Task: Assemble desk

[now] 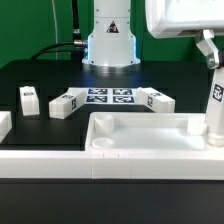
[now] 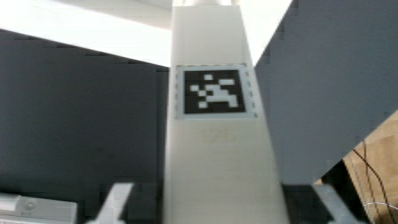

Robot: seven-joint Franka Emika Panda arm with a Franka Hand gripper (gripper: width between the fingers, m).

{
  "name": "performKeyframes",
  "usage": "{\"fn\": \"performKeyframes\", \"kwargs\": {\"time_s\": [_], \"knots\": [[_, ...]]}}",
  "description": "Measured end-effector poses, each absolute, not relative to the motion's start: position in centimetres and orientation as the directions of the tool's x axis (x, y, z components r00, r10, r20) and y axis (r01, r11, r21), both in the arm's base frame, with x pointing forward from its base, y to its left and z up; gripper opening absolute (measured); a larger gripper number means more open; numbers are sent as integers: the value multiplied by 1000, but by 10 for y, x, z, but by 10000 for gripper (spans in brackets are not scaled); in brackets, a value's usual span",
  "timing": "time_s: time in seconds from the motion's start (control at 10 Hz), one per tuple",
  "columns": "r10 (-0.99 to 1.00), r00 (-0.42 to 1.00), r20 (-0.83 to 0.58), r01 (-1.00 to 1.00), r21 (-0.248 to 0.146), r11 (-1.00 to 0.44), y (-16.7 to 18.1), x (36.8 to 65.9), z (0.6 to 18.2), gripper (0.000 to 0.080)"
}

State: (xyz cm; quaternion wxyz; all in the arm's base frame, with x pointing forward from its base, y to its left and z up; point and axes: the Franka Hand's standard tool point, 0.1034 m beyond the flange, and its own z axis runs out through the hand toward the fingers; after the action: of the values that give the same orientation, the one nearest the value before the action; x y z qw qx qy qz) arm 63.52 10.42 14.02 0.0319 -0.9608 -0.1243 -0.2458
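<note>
Gripping an upright leg (image 1: 215,105) between partly closed jaws, the gripper (image 1: 209,52) is holding it at the tabletop's (image 1: 140,152) corner on the exterior view's right. Any tilt or offset is risking a jammed, crooked leg or a shoved tabletop.

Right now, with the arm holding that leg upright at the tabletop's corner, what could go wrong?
One: the leg stands at a corner of the tabletop, on the exterior view's right, but how its foot fits cannot be seen. If misaligned, pushing may jam it or shove the tabletop. Two: the gripper holds the leg near its top, so it could tilt in the grip.
</note>
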Motion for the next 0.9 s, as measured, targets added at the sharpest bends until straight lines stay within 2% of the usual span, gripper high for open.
{"fn": "performKeyframes", "kwargs": {"time_s": [0.5,0.9], "knots": [[225,848,479,257,-1,-967,106,635,138,290],[225,852,473,257,-3,-966,106,633,127,290]]}}
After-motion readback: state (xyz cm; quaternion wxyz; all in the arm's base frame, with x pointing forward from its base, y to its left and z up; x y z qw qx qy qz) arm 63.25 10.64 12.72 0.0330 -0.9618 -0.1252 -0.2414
